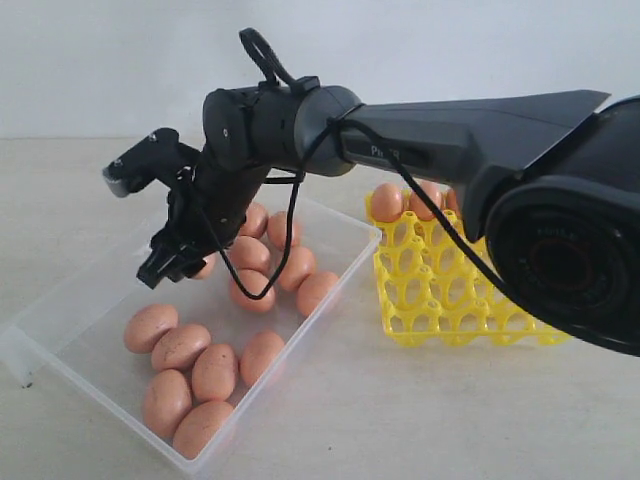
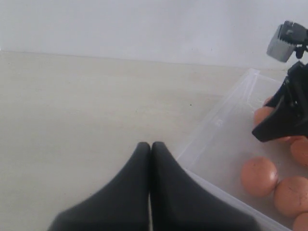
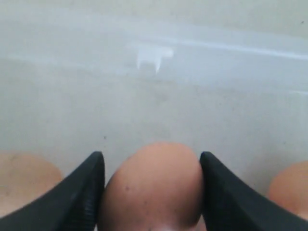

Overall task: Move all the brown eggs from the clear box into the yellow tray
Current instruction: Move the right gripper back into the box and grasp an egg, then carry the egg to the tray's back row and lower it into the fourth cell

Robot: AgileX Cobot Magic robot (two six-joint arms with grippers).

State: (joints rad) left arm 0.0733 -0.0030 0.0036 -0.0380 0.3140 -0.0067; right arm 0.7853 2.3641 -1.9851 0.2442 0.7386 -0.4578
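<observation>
**Exterior view.** The right arm reaches across from the right side, its wrist bent steeply down into the box (image 1: 95, 310). The right gripper (image 1: 165, 265) sits low among the far cluster of eggs (image 1: 212, 371), with one egg (image 1: 206, 268) just behind its fingertips. About a dozen eggs lie in the box in two loose groups, several of them touching. The tray (image 1: 440, 300) stands just beside the box on the right. A few eggs (image 1: 387, 200) sit in its far row and the other cups are bare. The left arm is not in this view.

**Left wrist view.** The left gripper (image 2: 147, 147) has its fingers pressed together and holds nothing. It hangs over bare table beside the box, well clear of the eggs.

**Right wrist view.** The black fingers (image 3: 82, 192) stand on both sides of the egg but do not yet pinch it across its narrow waist. A neighbouring egg lies close on either side. Whether the egg has left the floor of the box cannot be told.

**Handling assessment.** The eggs are judged light, rigid, smooth and brittle, and apt to roll.
- A grip across the short axis at the widest part is the sound hold.
- Pressure should be only enough to stop the egg slipping.
- The lift should be straight up, so that the fingers do not knock the adjacent eggs.
</observation>
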